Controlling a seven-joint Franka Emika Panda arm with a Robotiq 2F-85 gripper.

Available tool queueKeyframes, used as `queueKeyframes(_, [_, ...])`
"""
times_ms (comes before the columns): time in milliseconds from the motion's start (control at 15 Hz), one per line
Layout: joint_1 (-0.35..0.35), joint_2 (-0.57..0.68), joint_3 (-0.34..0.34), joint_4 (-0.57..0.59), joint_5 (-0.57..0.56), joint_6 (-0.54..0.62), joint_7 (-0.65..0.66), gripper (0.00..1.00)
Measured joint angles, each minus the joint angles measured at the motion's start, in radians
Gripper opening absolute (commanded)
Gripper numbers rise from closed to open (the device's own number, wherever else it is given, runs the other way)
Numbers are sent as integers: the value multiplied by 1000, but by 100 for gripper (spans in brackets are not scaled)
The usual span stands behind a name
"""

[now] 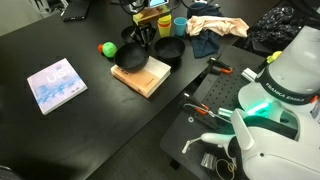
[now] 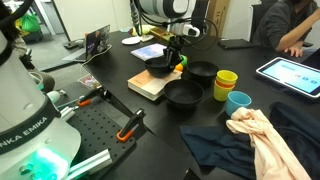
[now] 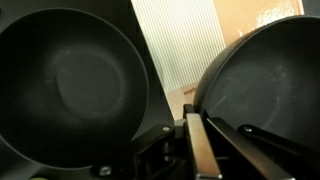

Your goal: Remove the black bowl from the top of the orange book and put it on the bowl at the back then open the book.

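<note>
In an exterior view the orange book [image 2: 148, 88] lies flat on the dark surface [image 1: 40, 45], and everything else is placed from it. On top of the book, toward its far end, sits the black bowl [image 2: 160, 63], with the arm [image 2: 165, 10] reaching down onto it from above. The wrist view shows the jaws closed tight on this bowl's rim, a finger [image 3: 200, 145] pressed against the thin wall. The bowl looks to be resting on the cover, not yet lifted.

A green ball [image 1: 107, 48] lies just beside the book. To the right of the book, a near bowl [image 2: 185, 95] sits close to its corner. The bowl at the back [image 2: 203, 70] lies just beyond that, a little farther from the book. Farther right of the book stand a yellow cup [image 2: 226, 82] and a blue cup [image 2: 238, 102], then a crumpled cloth [image 2: 265, 135].

The main risk, as I judge it, is the grip itself. A pinch on one edge of a glossy bowl lets it hang tilted, swing or slide out once it leaves the cover. A low carry could clip the near bowl, which stands beside the book. Set down off-centre, the bowl would perch on the back bowl's rim and tip off. Any sideways drag at lift-off could shift the book or send the ball rolling.
</note>
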Motion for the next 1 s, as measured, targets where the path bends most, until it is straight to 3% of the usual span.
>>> queueKeyframes(600, [-127, 11, 6, 132, 130, -121, -118, 1])
queueKeyframes(1000, [-149, 76, -26, 226, 131, -127, -94, 1])
